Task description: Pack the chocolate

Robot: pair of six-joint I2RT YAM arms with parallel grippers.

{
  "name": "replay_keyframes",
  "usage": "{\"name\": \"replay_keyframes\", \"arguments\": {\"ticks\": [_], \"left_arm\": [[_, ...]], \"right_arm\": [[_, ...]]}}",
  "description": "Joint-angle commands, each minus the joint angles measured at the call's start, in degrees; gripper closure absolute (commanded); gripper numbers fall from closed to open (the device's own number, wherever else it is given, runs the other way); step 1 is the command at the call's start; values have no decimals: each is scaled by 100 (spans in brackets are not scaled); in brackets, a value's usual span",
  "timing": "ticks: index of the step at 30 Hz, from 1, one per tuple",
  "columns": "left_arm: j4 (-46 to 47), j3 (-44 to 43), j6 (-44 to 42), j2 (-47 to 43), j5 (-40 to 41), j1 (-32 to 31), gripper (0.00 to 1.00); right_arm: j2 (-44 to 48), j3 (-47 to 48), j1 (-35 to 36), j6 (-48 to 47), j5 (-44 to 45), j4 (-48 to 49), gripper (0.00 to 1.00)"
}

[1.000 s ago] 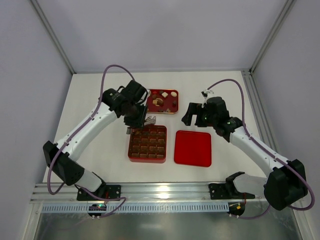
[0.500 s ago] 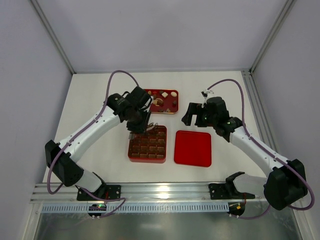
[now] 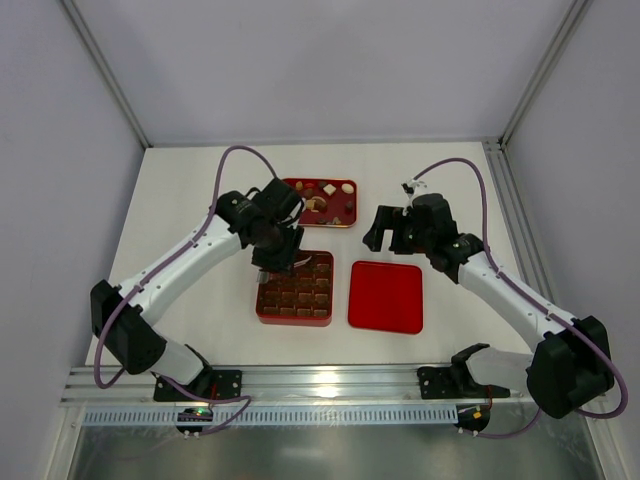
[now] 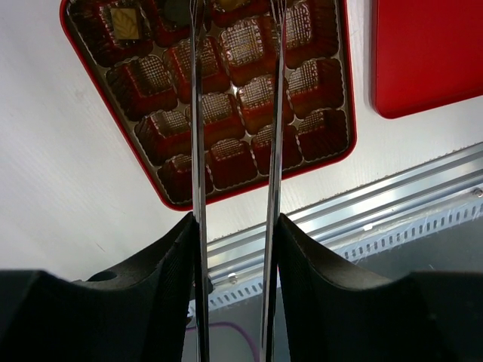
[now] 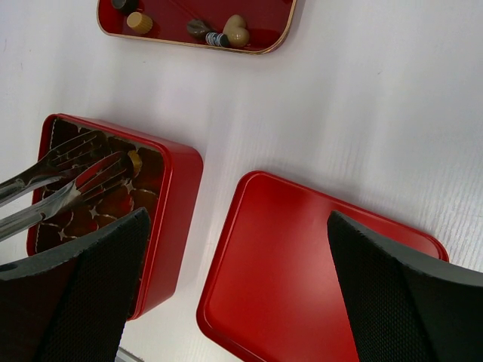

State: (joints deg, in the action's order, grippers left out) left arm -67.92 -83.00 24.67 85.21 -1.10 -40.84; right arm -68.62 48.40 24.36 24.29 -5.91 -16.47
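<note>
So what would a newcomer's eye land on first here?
The left claw, its long fork-like fingers poised over the far end of the open red gridded box, mid-table. Beside the box lies its flat red lid, and behind it a red tray holds loose chocolates.

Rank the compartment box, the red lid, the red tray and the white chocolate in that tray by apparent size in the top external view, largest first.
1. compartment box and red lid: they look alike, so not ranked apart.
2. red tray
3. white chocolate, by far the smallest.
</note>
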Motion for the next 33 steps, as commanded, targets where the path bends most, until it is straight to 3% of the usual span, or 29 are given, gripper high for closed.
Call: {"name": "replay_keyframes", "arguments": {"ticks": [1, 6, 13, 27, 33], "left_arm": [[174, -67, 12, -163, 66, -29, 55], [42, -321, -32, -136, 58, -29, 55], [-195, -1550, -128, 188, 593, 14, 54], [-90, -4143, -243, 2877, 647, 656, 55], [-55, -4356, -190, 3493, 559, 753, 55]], "right_arm": [[15, 90, -10, 14, 11, 188, 0], [24, 90, -10, 5, 11, 188, 0], [-55, 152, -28, -30, -15, 214, 0], [15, 170, -37, -109, -103, 135, 0], [68, 82, -80, -153, -94, 144, 0]]}}
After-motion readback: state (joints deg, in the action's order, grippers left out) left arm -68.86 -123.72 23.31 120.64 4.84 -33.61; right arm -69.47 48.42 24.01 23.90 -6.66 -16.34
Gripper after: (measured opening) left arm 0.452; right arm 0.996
